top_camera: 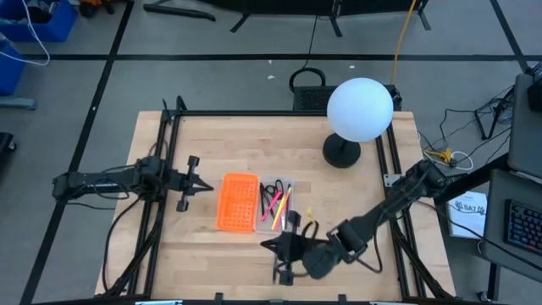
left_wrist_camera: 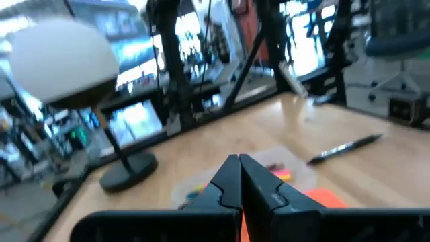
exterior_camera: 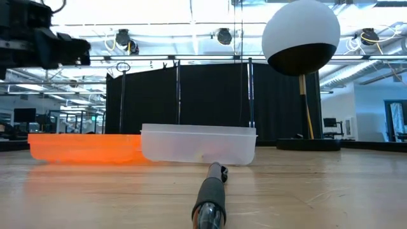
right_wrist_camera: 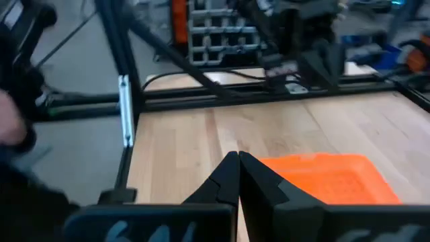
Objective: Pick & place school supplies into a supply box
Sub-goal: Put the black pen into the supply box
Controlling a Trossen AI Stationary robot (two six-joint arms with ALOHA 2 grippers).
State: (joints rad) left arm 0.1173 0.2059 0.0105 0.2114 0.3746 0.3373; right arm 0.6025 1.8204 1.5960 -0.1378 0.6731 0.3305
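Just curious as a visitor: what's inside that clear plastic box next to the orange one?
From above, the clear supply box holds pink, yellow and black pens. Anything lying beneath them is hidden, and its frosted wall hides them in the low view.

A robotics lab or workshop, in a large open industrial hall. A wooden table (top_camera: 254, 254) sits inside a black metal frame (top_camera: 165, 152) that carries two dark arms, with cables (top_camera: 127, 246) trailing onto a grey floor marked with black tape lines (top_camera: 110, 68). A white globe lamp (top_camera: 360, 108) stands on the table. Beside it are a keyboard (top_camera: 523, 227) and papers (top_camera: 466, 207) on a desk. The low view shows a high ceiling with strip lights and ducting (exterior_camera: 191, 19), black curtain partitions (exterior_camera: 191, 102), and monitors (exterior_camera: 331, 122) at workstations behind. A parts rack (right_wrist_camera: 222, 30) stands beyond the table.
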